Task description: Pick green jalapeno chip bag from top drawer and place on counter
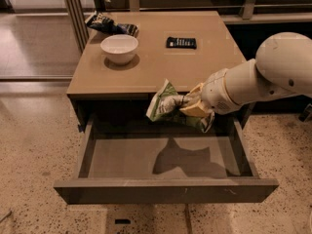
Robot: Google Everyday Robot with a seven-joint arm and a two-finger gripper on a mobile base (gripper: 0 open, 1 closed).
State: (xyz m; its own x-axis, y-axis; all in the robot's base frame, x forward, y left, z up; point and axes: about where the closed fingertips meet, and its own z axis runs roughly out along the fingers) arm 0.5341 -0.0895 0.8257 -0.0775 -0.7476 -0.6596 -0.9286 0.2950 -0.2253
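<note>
The green jalapeno chip bag (165,104), light green and white, hangs in the air at the counter's front edge, above the back of the open top drawer (165,189). My gripper (191,106) is shut on the bag's right end, with the white arm reaching in from the right. The drawer floor (122,160) shows only a shadow. The tan counter (156,62) lies just behind the bag.
On the counter stand a white bowl (119,48), a dark blue-black snack bag (109,25) at the back left and a small black wrapped bar. A glass partition frame (73,13) stands to the left. The floor is speckled.
</note>
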